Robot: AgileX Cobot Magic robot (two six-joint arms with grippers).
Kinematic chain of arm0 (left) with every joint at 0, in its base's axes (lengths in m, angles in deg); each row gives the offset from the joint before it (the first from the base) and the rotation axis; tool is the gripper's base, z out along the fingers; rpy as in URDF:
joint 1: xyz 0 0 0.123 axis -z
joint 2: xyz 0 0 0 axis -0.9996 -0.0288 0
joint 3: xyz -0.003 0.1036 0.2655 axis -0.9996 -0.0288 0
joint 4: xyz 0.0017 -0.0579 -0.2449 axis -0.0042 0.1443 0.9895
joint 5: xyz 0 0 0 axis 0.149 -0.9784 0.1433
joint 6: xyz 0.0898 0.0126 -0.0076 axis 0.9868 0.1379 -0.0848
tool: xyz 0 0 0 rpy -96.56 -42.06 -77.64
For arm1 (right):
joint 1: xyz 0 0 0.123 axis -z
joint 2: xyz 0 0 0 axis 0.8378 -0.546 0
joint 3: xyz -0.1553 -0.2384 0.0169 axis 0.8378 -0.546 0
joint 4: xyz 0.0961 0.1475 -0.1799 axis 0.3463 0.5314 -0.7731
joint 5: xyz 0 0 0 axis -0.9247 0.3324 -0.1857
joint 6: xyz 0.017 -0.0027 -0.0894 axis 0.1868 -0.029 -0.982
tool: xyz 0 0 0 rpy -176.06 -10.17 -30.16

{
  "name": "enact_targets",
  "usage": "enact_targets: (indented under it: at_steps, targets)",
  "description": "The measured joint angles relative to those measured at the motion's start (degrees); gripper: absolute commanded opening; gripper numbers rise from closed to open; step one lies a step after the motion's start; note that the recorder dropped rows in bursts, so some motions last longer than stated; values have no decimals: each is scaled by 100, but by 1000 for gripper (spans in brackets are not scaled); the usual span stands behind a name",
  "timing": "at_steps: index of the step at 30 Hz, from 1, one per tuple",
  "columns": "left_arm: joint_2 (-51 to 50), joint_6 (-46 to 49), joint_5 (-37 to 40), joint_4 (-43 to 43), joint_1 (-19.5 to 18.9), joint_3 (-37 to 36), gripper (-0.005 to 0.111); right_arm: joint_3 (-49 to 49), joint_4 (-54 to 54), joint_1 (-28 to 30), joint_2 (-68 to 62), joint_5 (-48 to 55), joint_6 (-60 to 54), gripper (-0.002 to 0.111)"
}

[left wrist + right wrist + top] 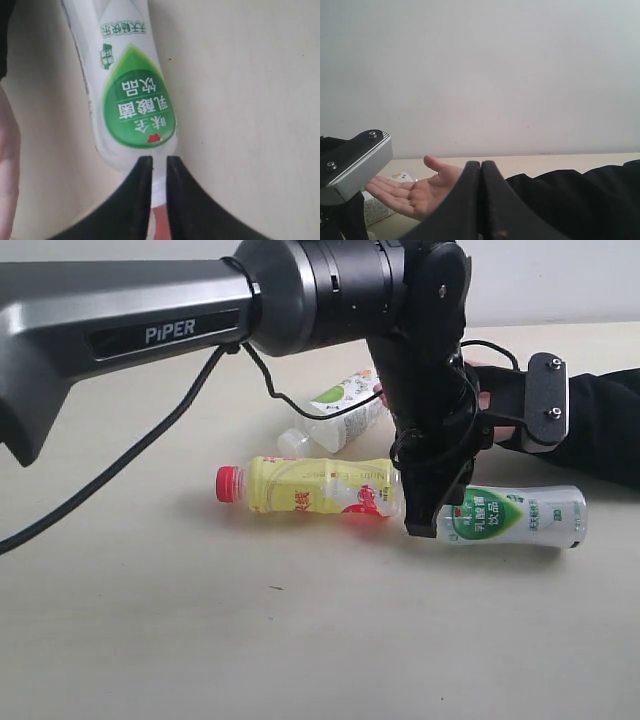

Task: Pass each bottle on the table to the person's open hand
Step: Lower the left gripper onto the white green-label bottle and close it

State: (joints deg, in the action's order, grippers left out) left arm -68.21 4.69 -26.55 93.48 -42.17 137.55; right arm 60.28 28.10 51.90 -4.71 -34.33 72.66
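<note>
Here, white bottle (129, 100) lying, left fingers (129, 205) near

yellow bottle (310, 485), red cap (229, 483), beige table (300, 640)

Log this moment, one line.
left gripper: slightly open over cap end of white green-leaf plastic bottle | right gripper: shut | bare open hand: empty

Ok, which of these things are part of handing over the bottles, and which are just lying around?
Part of the job: yellow bottle, white bottle with green label, clear bottle, person's open hand, table.
Just lying about: nothing.
</note>
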Motion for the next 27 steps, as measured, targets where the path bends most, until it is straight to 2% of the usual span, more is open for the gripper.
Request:
enact_targets:
  at_steps: [2, 4, 16, 23, 27]
  targets:
    - [0, -21, -11, 0, 36, 0, 51, 0, 0, 0, 0, 0, 0, 0]
    - [0, -26, -75, 0, 73, 0, 55, 0, 0, 0, 0, 0, 0, 0]
    - [-366, -180, -1021, 8, 415, 13, 56, 0, 0, 0, 0, 0, 0, 0]
    - [-534, -311, -1347, -4, 415, 13, 72, 0, 0, 0, 0, 0, 0, 0]
    - [-543, -386, -1582, -4, 415, 13, 72, 0, 0, 0, 0, 0, 0, 0]
